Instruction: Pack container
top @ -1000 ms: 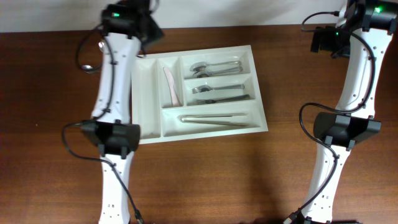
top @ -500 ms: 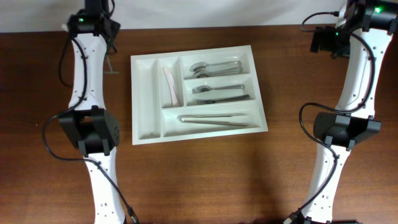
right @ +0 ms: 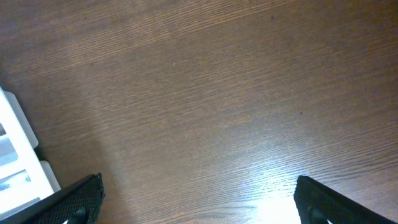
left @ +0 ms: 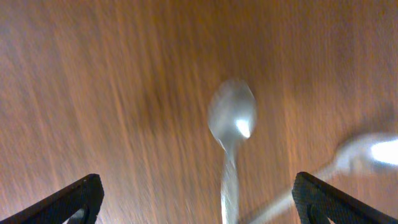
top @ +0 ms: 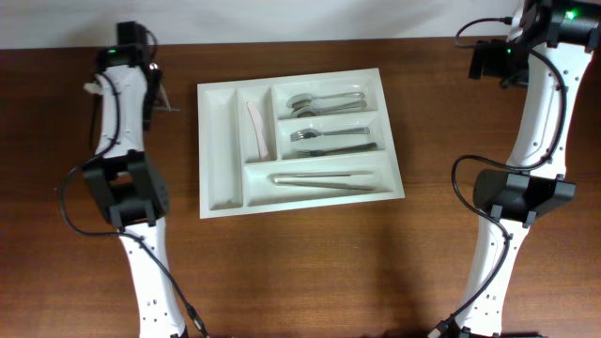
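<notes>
- The left arm (top: 122, 113) reaches along the left side of the wooden table (top: 300, 272), its wrist near the far edge.
- The left gripper (left: 199, 198) hangs with its jaws wide apart and nothing between them.
- In the left wrist view a metal spoon (left: 231, 118) lies on the wood below that gripper, bowl away from the camera, blurred.
- Just right of it lies a second shiny utensil (left: 373, 151), too blurred to name.
- The white cutlery tray (top: 221, 202) sits flat at the table's middle, nearer the far edge and slightly skewed, between the two arms and touching neither.
- Its second narrow upright compartment holds a pale utensil (top: 258, 130).
- Of its crosswise compartments, the far one holds spoons (top: 324, 101), the middle one forks (top: 329, 141), and the near one long slim metal pieces (top: 324, 178).
- The right arm (top: 540, 103) stands along the right side, well apart from the tray.
- The right gripper (right: 202, 198) is spread wide over bare wood, holding nothing, with the tray's corner at the left edge of its wrist view.
</notes>
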